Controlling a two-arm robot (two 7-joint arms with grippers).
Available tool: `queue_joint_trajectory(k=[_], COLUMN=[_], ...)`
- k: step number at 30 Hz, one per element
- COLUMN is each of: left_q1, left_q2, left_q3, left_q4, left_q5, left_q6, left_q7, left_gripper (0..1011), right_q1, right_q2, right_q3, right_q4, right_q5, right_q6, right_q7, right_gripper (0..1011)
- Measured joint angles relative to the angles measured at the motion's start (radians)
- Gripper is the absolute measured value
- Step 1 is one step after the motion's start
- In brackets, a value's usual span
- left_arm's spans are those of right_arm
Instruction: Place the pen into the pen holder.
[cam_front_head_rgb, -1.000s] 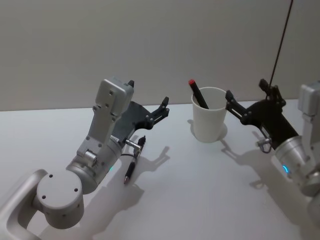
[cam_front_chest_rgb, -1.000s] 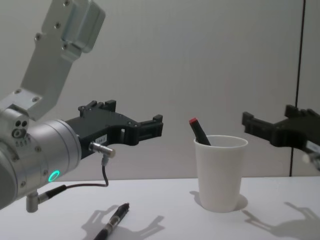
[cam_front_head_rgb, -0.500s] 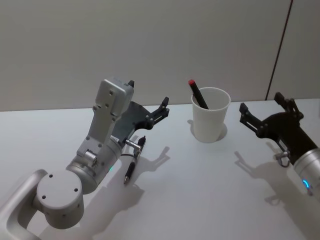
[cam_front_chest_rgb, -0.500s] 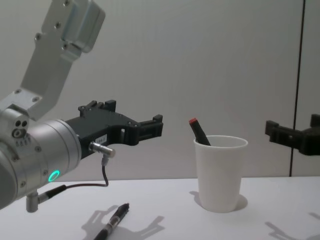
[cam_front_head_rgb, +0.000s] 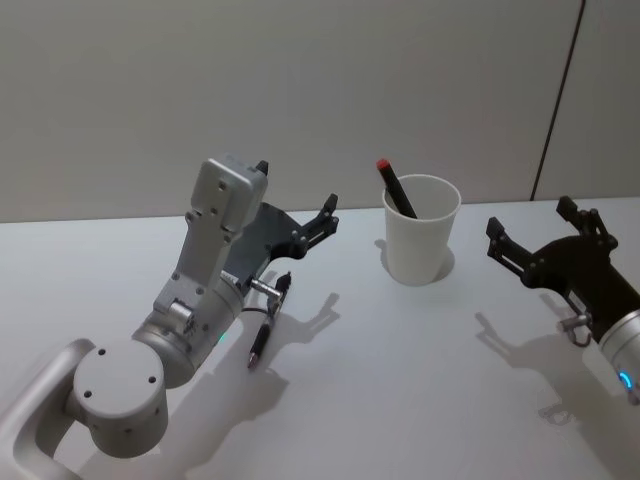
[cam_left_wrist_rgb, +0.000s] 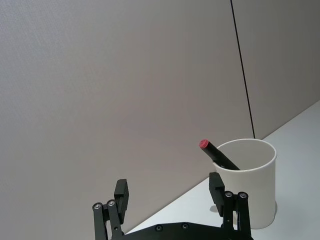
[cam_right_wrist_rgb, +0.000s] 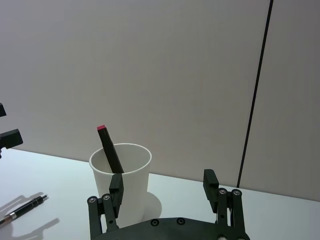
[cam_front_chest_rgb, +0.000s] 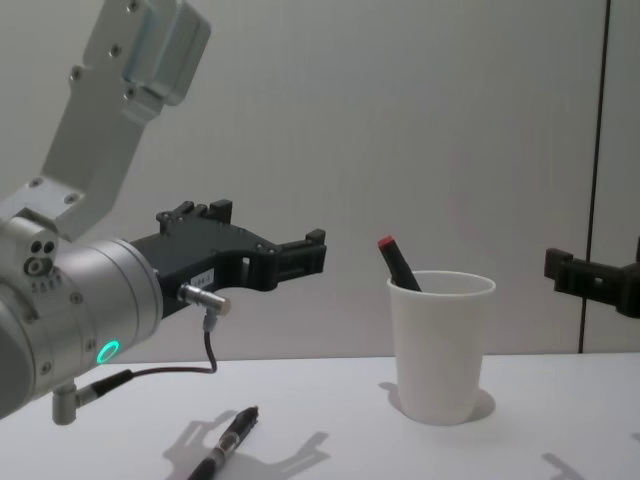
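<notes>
- My left jaws: released, holding nothing, above the tabletop (cam_front_head_rgb: 400, 380), left of the pen holder (cam_front_head_rgb: 421, 240).
- My right jaws: released, right of the holder, apart from it.
- Red-capped pen (cam_front_head_rgb: 396, 190) leans inside the holder.
- Black pen (cam_front_head_rgb: 258, 343) lies on the tabletop beneath my left arm.

Left arm (cam_front_head_rgb: 212, 230): silver-grey shells, a boxy block up top, a round end cap with small dark screw holes.
Wrist light (cam_front_chest_rgb: 106, 351): small teal ring glowing on the silver shell.
Cable (cam_front_chest_rgb: 208, 345): thin and dark, running from a bright metal plug.
Left claw (cam_left_wrist_rgb: 169, 189): matte black, two blocky fingers, silver screw heads at the knuckles.
Right claw (cam_right_wrist_rgb: 163, 182): same black build, same silver screws.
Right arm (cam_front_head_rgb: 622, 345): silver shell, a small blue light.
</notes>
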Motion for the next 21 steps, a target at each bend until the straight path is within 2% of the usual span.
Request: queue_joint_trajectory(k=[11, 17, 21], left_q1=[0.003, 0.014, 0.031], left_q2=[0.001, 0.011, 0.026], left_q3=[-0.002, -0.008, -0.015], left_q4=[-0.005, -0.028, -0.059], left_q5=[-0.009, -0.037, -0.068], left_q6=[0.009, 0.04, 0.083], left_q7=[-0.002, -0.007, -0.007], left_gripper=[1001, 1001, 1001], right_q1=[0.0, 0.0, 0.0], right_q2=[0.0, 0.0, 0.0], right_q3=[0.0, 0.0, 0.0], right_q4=[-0.001, -0.001, -0.001], right_q5=[0.0, 0.0, 0.0], right_q6=[0.0, 0.0, 0.0], right_q7=[0.0, 0.0, 0.0], right_gripper=[1001, 1001, 1001])
